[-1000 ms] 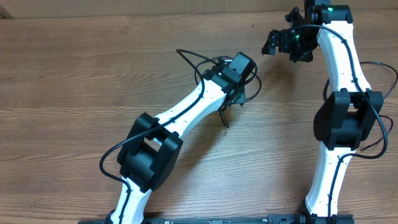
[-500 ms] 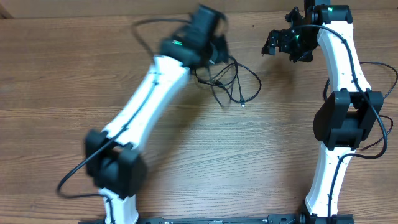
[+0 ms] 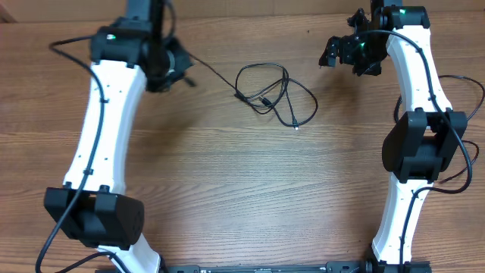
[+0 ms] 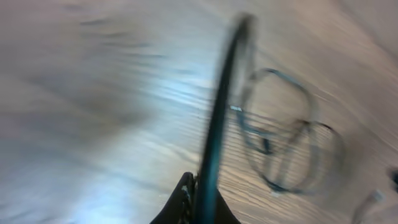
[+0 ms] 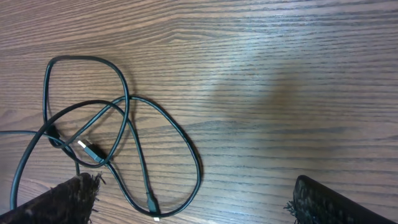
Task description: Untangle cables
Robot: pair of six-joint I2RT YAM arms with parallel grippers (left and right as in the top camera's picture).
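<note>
Overhead view: the left gripper (image 3: 174,70) sits toward the far left of the table (image 3: 227,189), jaws pressed together on one strand of the cables (image 3: 265,100) — that strand runs taut from the jaws across to the tangle. Its own wrist camera is badly smeared, but a dark cord seems to rise from between the closed fingertips toward blurred loops beyond. The right gripper (image 3: 333,53) hangs at the far right, jaws spread wide and holding nothing, well apart from the tangle. From the right wrist, the cables show at the left, above the left finger, lying flat on the wood — overlapping loops crossing near a small plug (image 5: 90,151), with one silver-tipped end at the lower edge.
</note>
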